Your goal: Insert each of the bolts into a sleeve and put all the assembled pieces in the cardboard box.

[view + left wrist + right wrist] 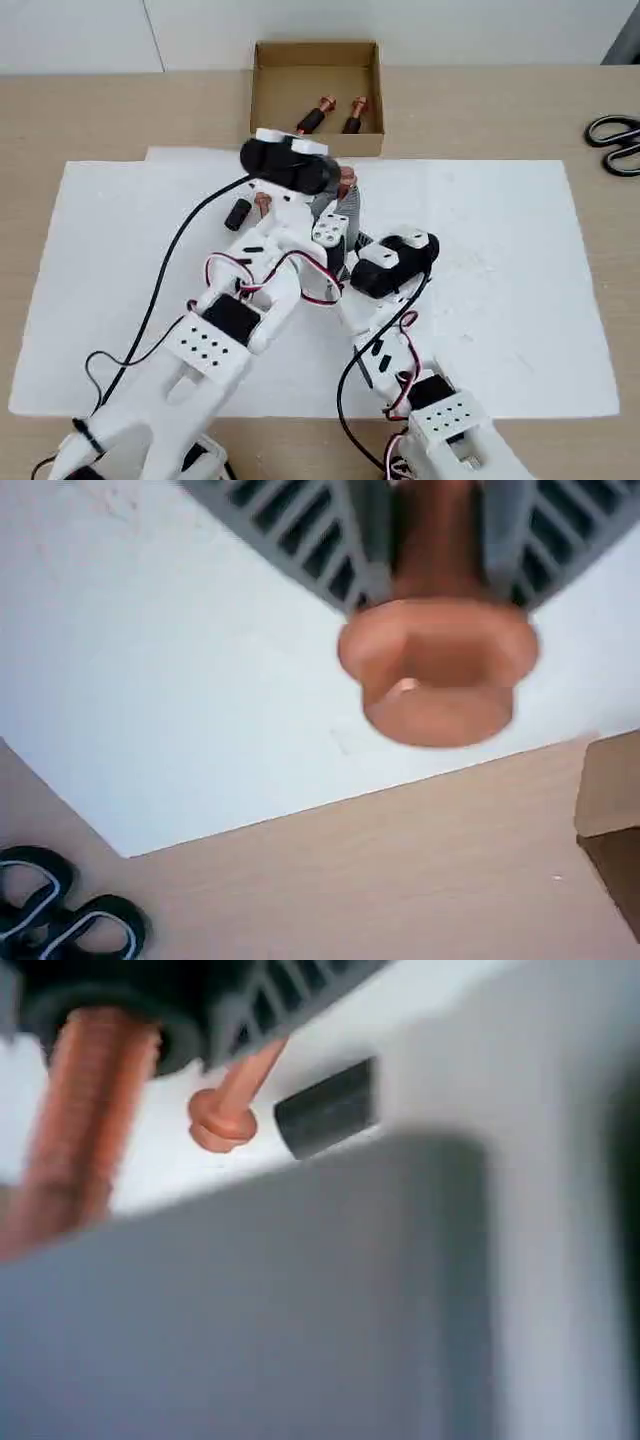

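Note:
My left gripper [343, 192] hangs over the white sheet just in front of the cardboard box [265, 90], shut on a copper bolt [437, 670] whose head sticks out past the grey fingers [290, 525]. Right beside it my right gripper [336, 218] is shut on a black sleeve [110, 1005], and the bolt's threaded shaft [85, 1120] passes through that sleeve. A loose bolt [225, 1120] [262, 203] and a loose black sleeve [325, 1110] [238, 213] lie on the sheet. Two assembled pieces [314, 117] [355, 115] rest inside the box.
The white sheet [520, 280] covers most of the wooden table. Black scissors [615, 143] [60, 920] lie on the bare wood at the far right. Both arms' cables [170, 270] trail over the sheet's near side.

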